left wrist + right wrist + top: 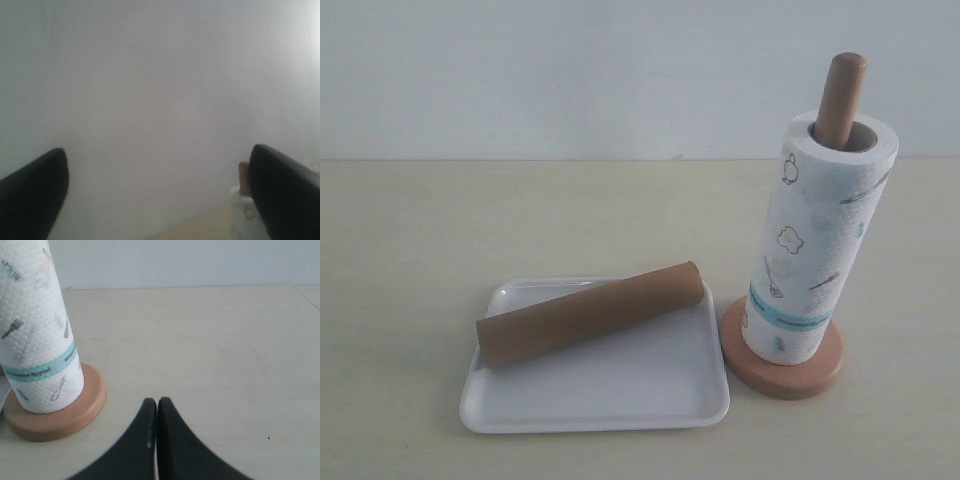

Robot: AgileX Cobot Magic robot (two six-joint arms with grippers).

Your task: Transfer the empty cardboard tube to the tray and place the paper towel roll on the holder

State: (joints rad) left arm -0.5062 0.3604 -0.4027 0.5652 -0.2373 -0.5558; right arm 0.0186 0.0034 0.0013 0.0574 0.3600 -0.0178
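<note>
The brown empty cardboard tube (592,313) lies slantwise across the white tray (620,400) on the table. To its right, the paper towel roll (815,245) stands upright on the holder (790,375), whose post (841,97) sticks out of the roll's core. Neither gripper shows in the exterior view. My left gripper (157,165) is open and faces the pale wall, with the post top (243,175) and roll edge beside one finger. My right gripper (157,402) is shut and empty above the table, apart from the roll (35,325) and the holder base (60,415).
The pale table (410,230) spreads around the tray and holder, with a white wall behind it. In the right wrist view a table edge (307,292) shows at the far corner.
</note>
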